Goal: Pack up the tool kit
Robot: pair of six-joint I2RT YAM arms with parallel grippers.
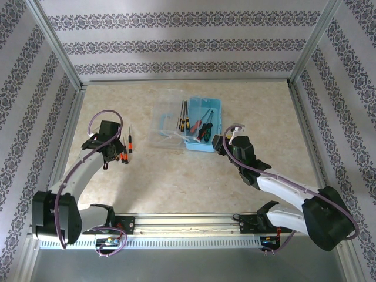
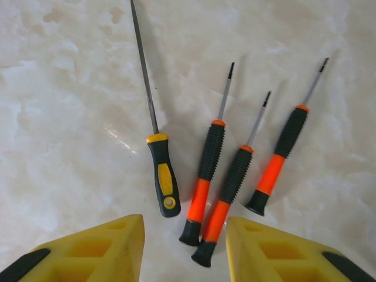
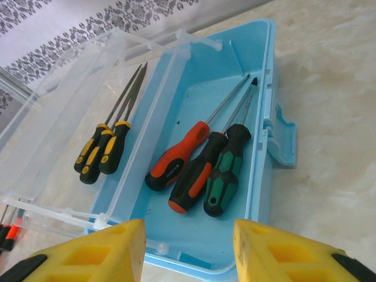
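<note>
The blue tool box [image 1: 211, 107] lies open at mid-table, its clear lid [image 1: 166, 120] folded out to the left. Three big screwdrivers [image 3: 197, 173] lie inside the blue tool box [image 3: 268, 70], and three yellow-handled files [image 3: 100, 150] rest on the clear lid [image 3: 64, 111]. On the bare table lie a yellow-black file [image 2: 163, 182] and three orange-black precision screwdrivers [image 2: 205, 176]. My left gripper [image 2: 185, 249] hangs over them, open, with nothing between its fingers [image 2: 267, 249]. My right gripper [image 3: 188, 249] stands open over the box's near edge, holding nothing.
Patterned walls and a metal frame [image 1: 59, 53] close in the table [image 1: 176, 176] on three sides. One loose precision screwdriver [image 1: 130, 140] lies right of the left gripper [image 1: 111, 155]. The right gripper [image 1: 218, 143] sits just at the box's near corner.
</note>
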